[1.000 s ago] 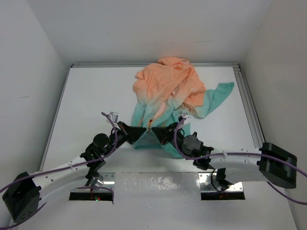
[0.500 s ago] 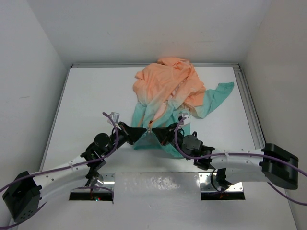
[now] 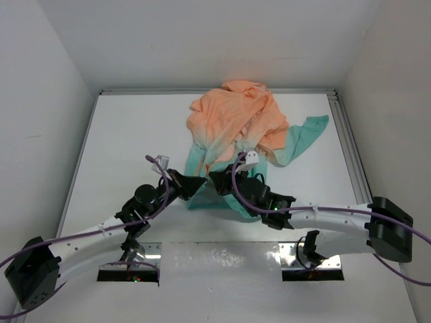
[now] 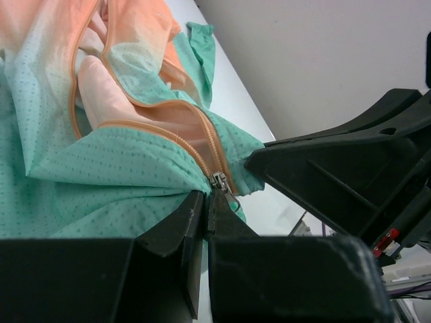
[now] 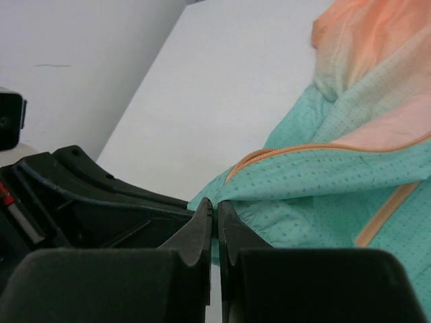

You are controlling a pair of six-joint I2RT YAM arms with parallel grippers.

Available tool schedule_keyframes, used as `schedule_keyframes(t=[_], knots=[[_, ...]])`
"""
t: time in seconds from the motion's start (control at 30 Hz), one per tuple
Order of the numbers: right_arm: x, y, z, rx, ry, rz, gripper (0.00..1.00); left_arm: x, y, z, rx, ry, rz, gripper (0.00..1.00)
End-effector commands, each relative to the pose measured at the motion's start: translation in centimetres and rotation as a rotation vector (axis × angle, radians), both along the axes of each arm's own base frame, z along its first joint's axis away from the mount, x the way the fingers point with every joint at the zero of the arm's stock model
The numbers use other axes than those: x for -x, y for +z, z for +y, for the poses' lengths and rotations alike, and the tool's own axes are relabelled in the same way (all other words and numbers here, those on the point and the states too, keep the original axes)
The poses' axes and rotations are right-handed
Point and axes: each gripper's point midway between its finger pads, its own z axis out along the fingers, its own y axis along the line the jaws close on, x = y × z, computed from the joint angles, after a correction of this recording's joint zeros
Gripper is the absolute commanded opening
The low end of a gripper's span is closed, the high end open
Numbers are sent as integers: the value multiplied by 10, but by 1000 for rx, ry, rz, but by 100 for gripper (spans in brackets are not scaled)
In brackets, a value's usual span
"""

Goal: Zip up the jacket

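Observation:
The jacket (image 3: pixel 236 128) lies bunched at the back middle of the table, peach-orange above and teal at its near hem. Its front is open and pale pink lining (image 4: pixel 108 94) shows between the orange zipper tapes. My left gripper (image 3: pixel 196 183) is at the hem from the left, shut on the metal zipper slider's pull (image 4: pixel 221 183) at the bottom of the zipper. My right gripper (image 3: pixel 217 180) is at the hem from the right, shut on the teal hem corner (image 5: pixel 222 195). The two grippers' tips nearly touch. The right gripper's fingers (image 4: pixel 323 168) show in the left wrist view.
A teal sleeve (image 3: pixel 306 134) trails to the right toward the metal rail (image 3: pixel 347 148) along the table's right edge. White walls close in the table on three sides. Purple cables loop over both arms.
My right gripper has turned at the wrist. My left gripper has hardly moved. The jacket's bulk has not moved.

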Motion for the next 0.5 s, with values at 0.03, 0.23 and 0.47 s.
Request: schedule_keyframes(t=[0.03, 0.23, 0.47], knots=[[-19, 19, -2, 25, -99, -23, 0, 10, 21, -15, 32, -84, -39, 0], [-25, 6, -8, 66, -133, -4, 0, 17, 31, -20, 51, -131, -36, 0], [-25, -2, -16, 83, -149, 8, 0, 27, 26, -21, 63, -168, -8, 0]])
